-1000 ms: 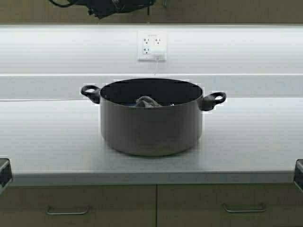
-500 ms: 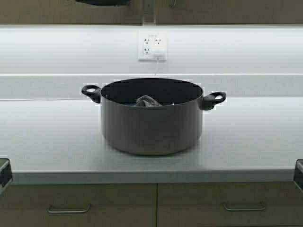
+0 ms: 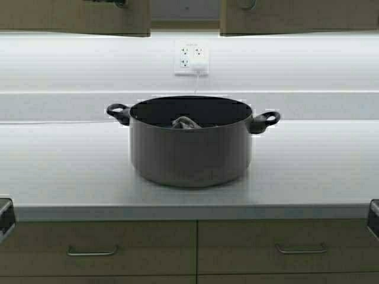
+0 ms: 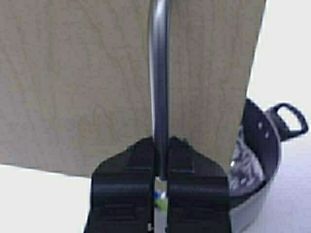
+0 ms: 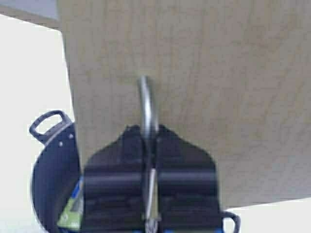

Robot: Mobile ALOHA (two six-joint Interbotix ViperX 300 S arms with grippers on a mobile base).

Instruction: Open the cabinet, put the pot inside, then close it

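Wrist views alone show each hand [image 4: 160, 150] [image 5: 148, 141] clamping a cabinet handle [image 4: 159, 73] [image 5: 146, 104].

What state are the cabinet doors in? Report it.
Partly open. The cabinet doors stand apart with pale interior between them; the left gripper and right gripper each clamp a metal handle.

Matt dark metal pot [image 3: 189, 148], wood-grain cabinet [image 4: 97, 73] doors, smooth brushed-metal handles [image 4: 159, 73]

Both end effectors, left [image 4: 162, 160] and right [image 5: 149, 145], have broad, matte black, blocky fingers, seemingly ridged plastic, widening toward six o'clock.
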